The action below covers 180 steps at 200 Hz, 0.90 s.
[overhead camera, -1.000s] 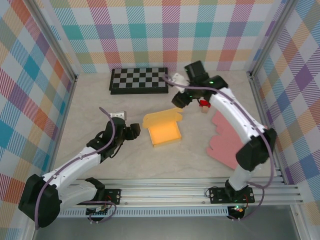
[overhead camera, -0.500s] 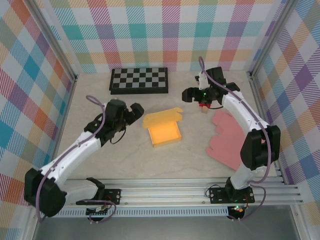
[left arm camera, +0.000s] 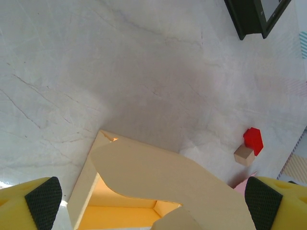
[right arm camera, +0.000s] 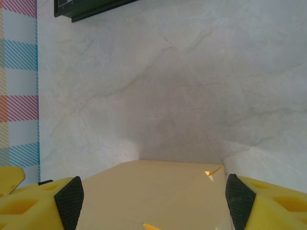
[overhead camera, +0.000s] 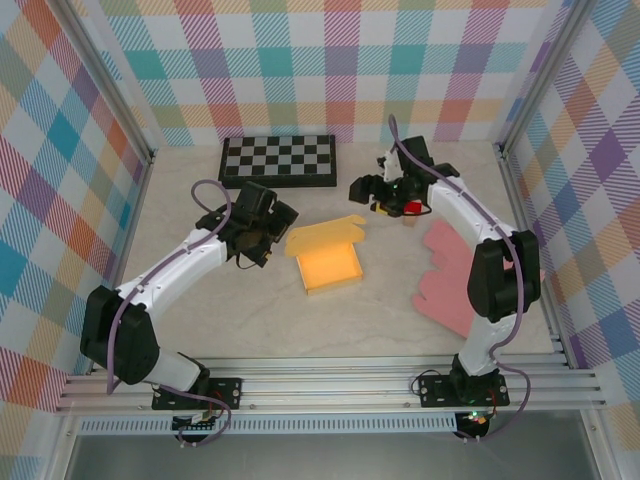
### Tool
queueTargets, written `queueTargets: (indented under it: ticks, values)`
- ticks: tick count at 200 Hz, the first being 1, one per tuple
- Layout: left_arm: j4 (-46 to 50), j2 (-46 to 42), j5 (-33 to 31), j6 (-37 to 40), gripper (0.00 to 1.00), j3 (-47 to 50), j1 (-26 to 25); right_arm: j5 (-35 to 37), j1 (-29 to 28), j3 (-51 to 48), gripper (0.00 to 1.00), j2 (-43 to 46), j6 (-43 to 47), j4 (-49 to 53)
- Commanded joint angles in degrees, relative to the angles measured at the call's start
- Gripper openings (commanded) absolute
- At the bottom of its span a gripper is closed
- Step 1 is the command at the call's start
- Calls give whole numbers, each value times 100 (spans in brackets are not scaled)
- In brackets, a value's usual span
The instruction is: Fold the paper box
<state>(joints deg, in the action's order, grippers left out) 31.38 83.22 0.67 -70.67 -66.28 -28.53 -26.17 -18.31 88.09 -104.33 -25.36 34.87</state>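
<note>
Left gripper point(overhead camera: 277, 233) has closed in left of the box point(overhead camera: 328, 262), right gripper point(overhead camera: 363, 192) is behind it (both spread, empty); folding remains unfinished.

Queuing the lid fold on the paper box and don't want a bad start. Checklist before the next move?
1. Left gripper open, empty: ok.
2. Right gripper open, empty: ok.
3. Paper box tray walls standing: ok.
4. Lid flap folded down: not ok, it is open at the far edge.
5. Flap centred ahead of the right gripper: ok, in the right wrist view.
6. Red block and tan block apart from the box: ok.
</note>
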Motion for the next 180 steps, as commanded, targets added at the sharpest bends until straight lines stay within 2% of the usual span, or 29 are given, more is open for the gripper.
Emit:
queueTargets:
  ticks: [1,94,107,143,180]
  values:
    - [-3,172,101,-312,100,-65,-111,-317,-101,-138,80,-59,-249,-117]
    - [-77,541,-296,-503,100,-338,-557,-478,-550,-782,79,145,-621,-435]
    - [157,549,-514,-266,100,-474,-583,-480,-560,-818,79,167,-687,-405]
    - [1116,522,-1495,1045,100,-987,-558,-368,-557,-777,79,184,-611,-199]
    - [777,663,-1077,1530,100,-760,-363,-361,-560,-767,80,161,-605,-164]
